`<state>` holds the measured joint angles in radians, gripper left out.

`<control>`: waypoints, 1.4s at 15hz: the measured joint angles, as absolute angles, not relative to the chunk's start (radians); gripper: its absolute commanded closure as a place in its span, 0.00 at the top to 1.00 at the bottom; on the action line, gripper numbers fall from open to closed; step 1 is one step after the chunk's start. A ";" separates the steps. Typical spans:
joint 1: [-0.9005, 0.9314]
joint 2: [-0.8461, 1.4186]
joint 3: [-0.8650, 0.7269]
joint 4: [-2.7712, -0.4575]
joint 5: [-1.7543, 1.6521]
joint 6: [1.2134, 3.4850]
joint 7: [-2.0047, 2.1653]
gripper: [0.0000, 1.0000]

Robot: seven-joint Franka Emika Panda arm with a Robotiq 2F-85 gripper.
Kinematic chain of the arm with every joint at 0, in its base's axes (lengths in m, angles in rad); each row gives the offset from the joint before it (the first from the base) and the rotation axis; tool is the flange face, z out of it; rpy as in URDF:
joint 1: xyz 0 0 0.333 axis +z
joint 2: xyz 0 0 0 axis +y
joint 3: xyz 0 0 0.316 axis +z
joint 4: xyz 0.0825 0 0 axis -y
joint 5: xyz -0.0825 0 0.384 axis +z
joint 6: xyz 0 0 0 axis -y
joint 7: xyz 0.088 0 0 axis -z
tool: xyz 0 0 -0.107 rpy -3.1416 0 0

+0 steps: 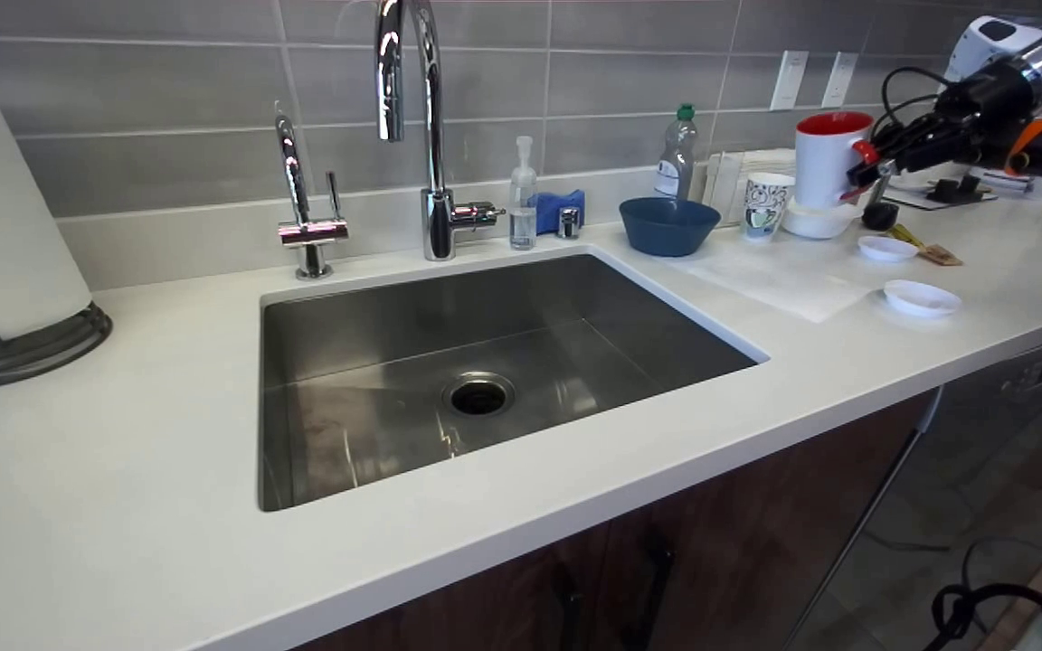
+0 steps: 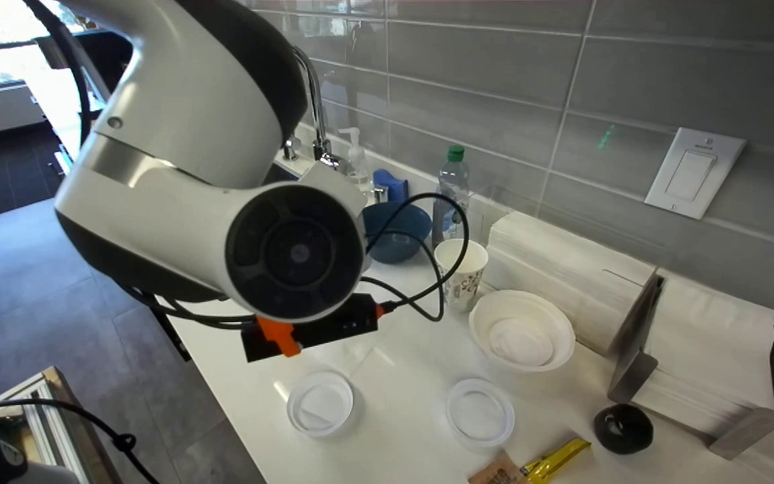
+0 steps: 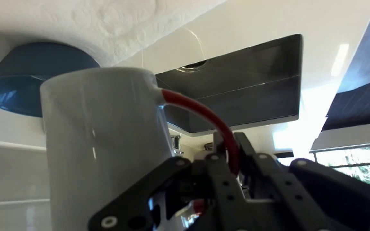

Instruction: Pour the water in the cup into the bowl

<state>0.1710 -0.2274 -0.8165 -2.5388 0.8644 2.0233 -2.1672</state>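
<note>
Mug (image 1: 821, 167) roughly upright, held clear of counter (image 1: 168, 434). My fingers (image 3: 246, 147) pinched on its red handle (image 3: 198, 108), one each side. Blue bowl (image 1: 670, 233) stands apart from mug, on counter near corner of sink (image 1: 394, 339). Paper cup (image 1: 767, 206) between blue bowl and white bowl (image 2: 521, 336); green-capped bottle (image 1: 678, 158) close beside blue bowl.

In an exterior view, the camera stood in front of the sink (image 1: 521, 348), looking down across it toward the tiled wall (image 1: 168, 127). In an exterior view, it stood high and close behind the arm (image 2: 179, 154), facing along the counter (image 2: 400, 376) toward the window (image 2: 4, 67). The bowl (image 1: 670, 231) and the paper cup (image 1: 765, 208) showed in both exterior views. The wrist view, upside down, looked from very near the mug (image 3: 104, 134) toward the bowl and the sink.
</note>
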 measured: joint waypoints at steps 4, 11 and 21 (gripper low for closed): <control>-0.005 -0.223 -0.700 -2.458 0.806 1.852 -2.167 0.12; -0.020 -0.205 -0.679 -2.445 0.803 1.836 -2.167 0.03; -0.114 -0.105 -0.316 -2.357 0.773 2.033 -2.093 0.03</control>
<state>-0.1136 -0.1049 -0.3161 -2.3566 0.7732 2.0328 -2.0929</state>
